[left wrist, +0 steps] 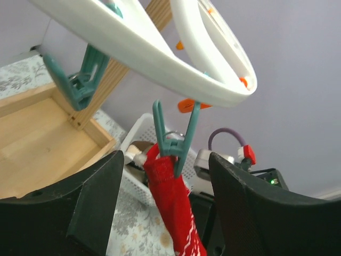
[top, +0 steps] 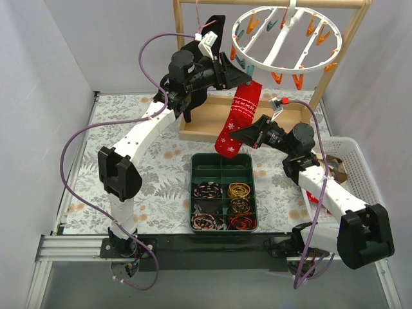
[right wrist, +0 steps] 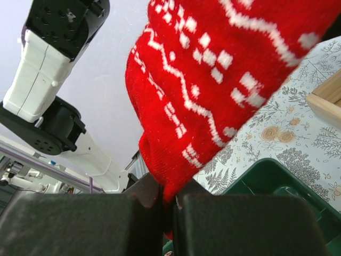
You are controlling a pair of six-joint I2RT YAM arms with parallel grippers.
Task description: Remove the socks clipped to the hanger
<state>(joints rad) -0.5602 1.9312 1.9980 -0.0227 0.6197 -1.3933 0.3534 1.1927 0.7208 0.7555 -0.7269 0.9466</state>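
The red sock point(top: 239, 119) with white patterns hangs slanted above the middle of the tabletop. Its lower end is just beyond the green divided tray point(top: 194, 193) by the near edge, and the right gripper point(right wrist: 166, 200) is clamped tight on that end. Farther back, toward the far edge, the sock's top is pinched in a teal clip point(left wrist: 173, 144) under the rim of the white hanger point(left wrist: 154, 50), where the left gripper point(left wrist: 164, 165) hangs with its fingers spread apart on either side of the clip.
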